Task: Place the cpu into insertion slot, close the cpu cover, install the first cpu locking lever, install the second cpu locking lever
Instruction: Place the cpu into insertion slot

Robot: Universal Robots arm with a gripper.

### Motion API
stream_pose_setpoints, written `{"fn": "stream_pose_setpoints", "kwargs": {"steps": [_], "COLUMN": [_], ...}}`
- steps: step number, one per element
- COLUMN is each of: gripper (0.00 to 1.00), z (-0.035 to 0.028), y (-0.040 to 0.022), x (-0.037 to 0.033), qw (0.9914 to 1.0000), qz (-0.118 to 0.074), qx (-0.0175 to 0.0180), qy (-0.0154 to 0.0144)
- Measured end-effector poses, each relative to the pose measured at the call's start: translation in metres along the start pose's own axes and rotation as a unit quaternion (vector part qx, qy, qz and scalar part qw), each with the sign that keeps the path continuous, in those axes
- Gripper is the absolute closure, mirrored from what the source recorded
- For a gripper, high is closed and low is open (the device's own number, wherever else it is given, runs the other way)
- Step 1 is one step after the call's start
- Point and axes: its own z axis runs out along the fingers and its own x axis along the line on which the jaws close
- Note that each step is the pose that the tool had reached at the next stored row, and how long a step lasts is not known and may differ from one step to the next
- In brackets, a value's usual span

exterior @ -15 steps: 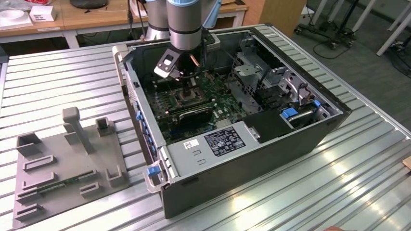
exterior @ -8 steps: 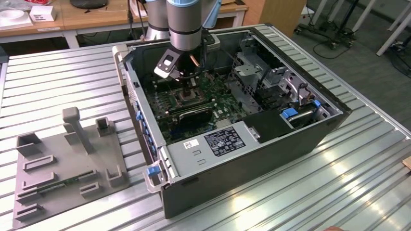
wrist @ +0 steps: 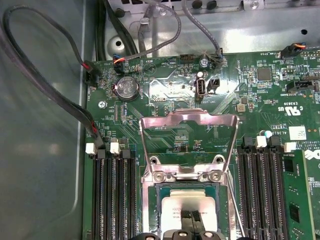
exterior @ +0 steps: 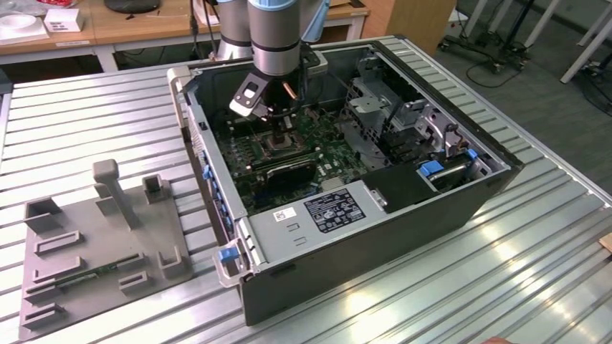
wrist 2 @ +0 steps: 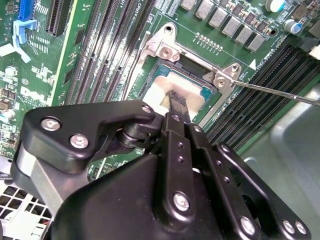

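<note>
Where the pale square cpu [wrist: 175,202] lies, the black hand [wrist: 192,218] touches it.

Your exterior view looks down steeply from well above the ribbed counter [exterior: 535,272]. It sits far enough back to take in the whole open computer case [exterior: 383,236] near the counter's middle, with the arm [exterior: 277,36] reaching down into it. Your second wrist view rides just behind the gripper [wrist 2: 177,102], whose black body crowds the foreground. It looks slantwise along the gripper, very close, at the insertion slot [wrist 2: 187,66]. Your first wrist view faces the motherboard [wrist: 175,90] almost square-on from a little farther off. Both wrist views share the insertion slot, the cpu [wrist: 186,202] and the flanking memory slots [wrist: 112,195]. The exterior view shows that same slot small, under the arm.
</note>
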Motion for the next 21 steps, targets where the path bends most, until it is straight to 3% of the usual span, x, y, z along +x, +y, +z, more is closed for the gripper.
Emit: {"fn": "stream_pose_setpoints", "kwargs": {"steps": [11,21], "gripper": [0.9,0.9], "z": [-0.0007,-0.0107], "y": [0.0002,0.0009], "x": [0.0002,0.0001], "qw": [1.0,1.0], "qz": [0.0,0.0], "qx": [-0.0004,0.0], "qy": [0.0006,0.0001]}}
